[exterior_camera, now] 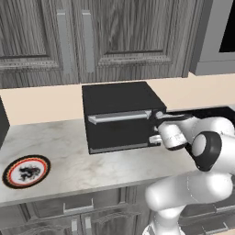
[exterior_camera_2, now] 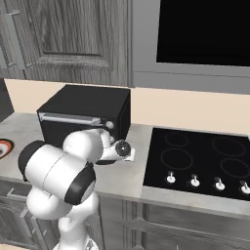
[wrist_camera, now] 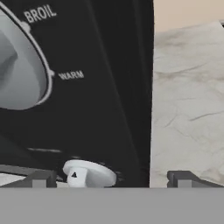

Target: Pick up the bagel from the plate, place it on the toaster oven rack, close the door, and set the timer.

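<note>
Two-finger gripper [wrist_camera: 109, 178] hanging wide open, straddling small white rigid timer knob [wrist_camera: 89, 173]; likely slippery, needing pinch across ridge.

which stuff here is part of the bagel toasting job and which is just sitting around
Job: plate, bare of any bagel; toaster oven door, shut; small white knob between the open end effector fingertips.
Just around: stovetop, upper cabinets, counter.
</note>
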Tool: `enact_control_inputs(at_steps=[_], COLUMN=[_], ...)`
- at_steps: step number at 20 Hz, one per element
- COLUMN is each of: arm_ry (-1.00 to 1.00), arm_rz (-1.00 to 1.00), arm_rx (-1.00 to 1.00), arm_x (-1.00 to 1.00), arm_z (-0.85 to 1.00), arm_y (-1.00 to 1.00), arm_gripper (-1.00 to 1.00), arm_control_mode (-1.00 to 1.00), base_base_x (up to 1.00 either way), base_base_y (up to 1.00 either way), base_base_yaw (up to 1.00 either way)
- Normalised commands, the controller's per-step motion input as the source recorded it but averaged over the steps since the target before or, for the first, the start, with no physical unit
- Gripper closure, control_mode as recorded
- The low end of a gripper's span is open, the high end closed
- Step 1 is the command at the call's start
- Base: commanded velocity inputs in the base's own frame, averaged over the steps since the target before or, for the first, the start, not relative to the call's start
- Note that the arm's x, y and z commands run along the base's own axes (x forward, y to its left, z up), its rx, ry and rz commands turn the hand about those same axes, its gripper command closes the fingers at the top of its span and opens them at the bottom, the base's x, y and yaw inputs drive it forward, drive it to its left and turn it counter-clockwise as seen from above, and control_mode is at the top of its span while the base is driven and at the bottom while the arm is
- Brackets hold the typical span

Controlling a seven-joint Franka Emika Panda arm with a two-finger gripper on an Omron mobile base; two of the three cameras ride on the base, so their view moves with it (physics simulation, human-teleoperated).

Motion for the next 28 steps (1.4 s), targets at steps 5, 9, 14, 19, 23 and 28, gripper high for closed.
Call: enact_control_inputs(at_steps=[5, 9, 14, 19, 23, 28], arm_ry=[-0.31, -0.24, -0.20, -0.11, -0.06, -0.02], arm_rz=[-0.01, -0.06, -0.09, -0.08, -0.07, -0.08], arm_rx=[0.00, 0.00, 0.00, 0.00, 0.00, 0.00], arm_x=[-0.38, -0.23, -0.03, 0.06, 0.14, 0.12], arm_z=[-0.29, -0.04, 0.10, 0.06, 0.00, 0.13], arm_y=[0.00, 0.10, 0.14, 0.00, 0.00, -0.11], arm_gripper=[-1.00, -1.00, -1.00, -1.00, -1.00, -1.00], arm_control_mode=[-1.00, -1.00, -1.00, -1.00, -1.00, -1.00], base_base_x=[0.00, 0.00, 0.00, 0.00, 0.00, 0.00], base_base_y=[0.00, 0.00, 0.00, 0.00, 0.00, 0.00], base_base_yaw=[0.00, 0.00, 0.00, 0.00, 0.00, 0.00])
